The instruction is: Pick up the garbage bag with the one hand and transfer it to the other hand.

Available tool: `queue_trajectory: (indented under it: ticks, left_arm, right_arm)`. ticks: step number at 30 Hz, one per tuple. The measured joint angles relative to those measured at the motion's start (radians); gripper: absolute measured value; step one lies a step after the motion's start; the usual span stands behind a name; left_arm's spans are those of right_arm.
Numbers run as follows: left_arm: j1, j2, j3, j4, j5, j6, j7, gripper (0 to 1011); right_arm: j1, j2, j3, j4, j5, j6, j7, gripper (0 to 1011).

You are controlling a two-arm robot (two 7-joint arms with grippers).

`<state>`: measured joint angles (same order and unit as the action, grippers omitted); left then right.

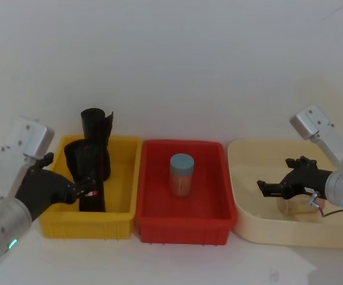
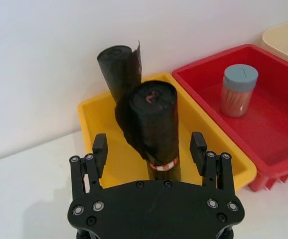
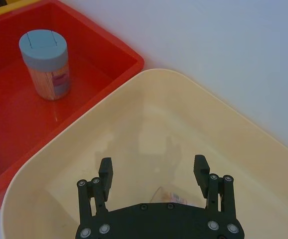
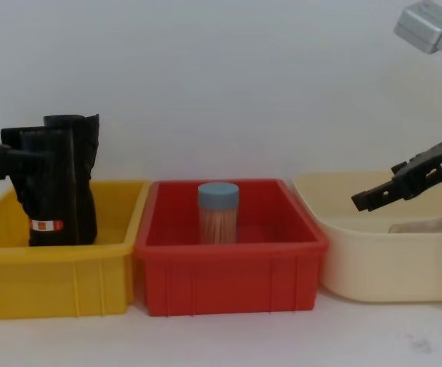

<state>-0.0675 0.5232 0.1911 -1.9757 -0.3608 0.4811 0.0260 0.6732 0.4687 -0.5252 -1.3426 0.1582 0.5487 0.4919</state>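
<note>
While it stands upright in the yellow bin (image 1: 70, 225), the garbage bag (image 1: 91, 165) offers its round side to a grip from the flank. Its white-and-orange band sits low on the roll. A second black roll (image 1: 98, 123), with a wavy top edge, stands right behind it at twelve o'clock in the head view; whether the two touch is unclear.

The left gripper (image 1: 83, 191) reaches in from eight o'clock. Its fingers (image 2: 100, 149) are apart, one on each side of the bag. The left wrist view shows a gap between each finger and the plastic, so nothing is clamped yet. This straddling pose reads as the last step before closing. The close neighbouring roll is the likely snag, since a finger could catch it too.

At three o'clock of the yellow bin sits a red bin (image 1: 159, 222) holding a jar (image 1: 181, 175) with a blue-grey lid. Farther toward three o'clock, the right gripper (image 1: 273, 187) hovers above a cream tub (image 1: 245, 228). Its fingers are apart and point toward nine o'clock, which I judge to be a ready pose for receiving the bag.
</note>
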Motion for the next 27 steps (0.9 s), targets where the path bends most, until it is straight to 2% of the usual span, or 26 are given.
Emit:
queue_trajectory:
  ticks: [12, 27]
  left_arm:
    - [-0.103, -0.028, 0.017, 0.089, -0.010, 0.012, -0.049, 1001]
    - [-0.208, -0.084, 0.033, 0.190, -0.061, 0.104, -0.101, 1001]
  right_arm:
    - [0.000, 0.000, 0.000, 0.000, 0.000, 0.000, 0.000, 1001]
    - [0.000, 0.000, 0.000, 0.000, 0.000, 0.000, 0.000, 1001]
